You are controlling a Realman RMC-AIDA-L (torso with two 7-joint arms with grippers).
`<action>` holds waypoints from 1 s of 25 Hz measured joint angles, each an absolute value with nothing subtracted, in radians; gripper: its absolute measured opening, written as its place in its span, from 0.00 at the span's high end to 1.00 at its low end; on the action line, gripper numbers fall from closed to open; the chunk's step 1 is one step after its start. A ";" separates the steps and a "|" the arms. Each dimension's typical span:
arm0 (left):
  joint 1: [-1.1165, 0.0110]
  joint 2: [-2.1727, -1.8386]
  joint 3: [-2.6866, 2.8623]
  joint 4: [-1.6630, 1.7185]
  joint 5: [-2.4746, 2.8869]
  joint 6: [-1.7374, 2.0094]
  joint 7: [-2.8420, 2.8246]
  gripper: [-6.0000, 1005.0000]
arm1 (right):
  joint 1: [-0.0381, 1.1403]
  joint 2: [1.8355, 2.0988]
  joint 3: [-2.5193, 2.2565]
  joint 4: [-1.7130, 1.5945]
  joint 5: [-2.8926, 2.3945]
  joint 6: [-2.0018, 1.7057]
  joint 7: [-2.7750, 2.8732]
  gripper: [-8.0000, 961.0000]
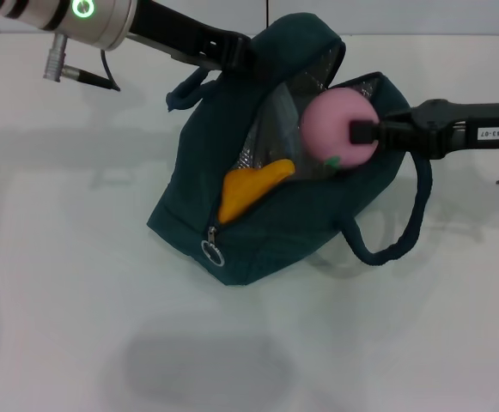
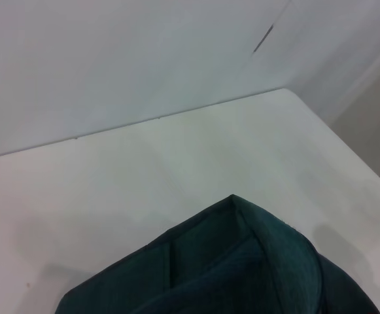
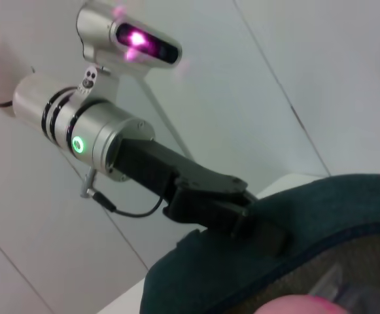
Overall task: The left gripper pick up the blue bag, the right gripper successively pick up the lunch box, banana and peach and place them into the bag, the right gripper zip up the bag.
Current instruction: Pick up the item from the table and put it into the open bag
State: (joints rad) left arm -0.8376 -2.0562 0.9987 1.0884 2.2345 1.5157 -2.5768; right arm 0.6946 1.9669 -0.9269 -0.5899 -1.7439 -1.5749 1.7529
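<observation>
Blue bag [image 1: 258, 232] unzipped | banana [image 1: 251, 187] inside | right end effector [image 1: 358, 133] clamps peach [image 1: 337, 126] over opening | left end effector [image 1: 236, 53] clamps bag rim

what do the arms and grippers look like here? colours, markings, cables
Left arm: silver cylindrical wrist with black bands and a green glowing ring, a thin black cable with a silver plug hanging off it, then a black angular left gripper. Right arm: slim black link bearing a white label reading 143-07, ending in a black right gripper; a thin wire loops beside it.
</observation>
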 joint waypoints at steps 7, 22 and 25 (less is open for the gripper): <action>-0.839 -2.059 1.003 1.093 2.235 1.513 -2.574 0.86 | 0.743 2.000 -0.966 -0.571 -1.828 -1.521 1.770 0.83; -0.832 -2.061 1.001 1.088 2.235 1.512 -2.569 0.86 | 0.725 2.004 -1.023 -0.601 -1.745 -1.581 1.779 0.39; -0.836 -2.062 1.004 1.087 2.235 1.513 -2.569 0.86 | 0.710 2.008 -1.023 -0.624 -1.706 -1.617 1.770 0.33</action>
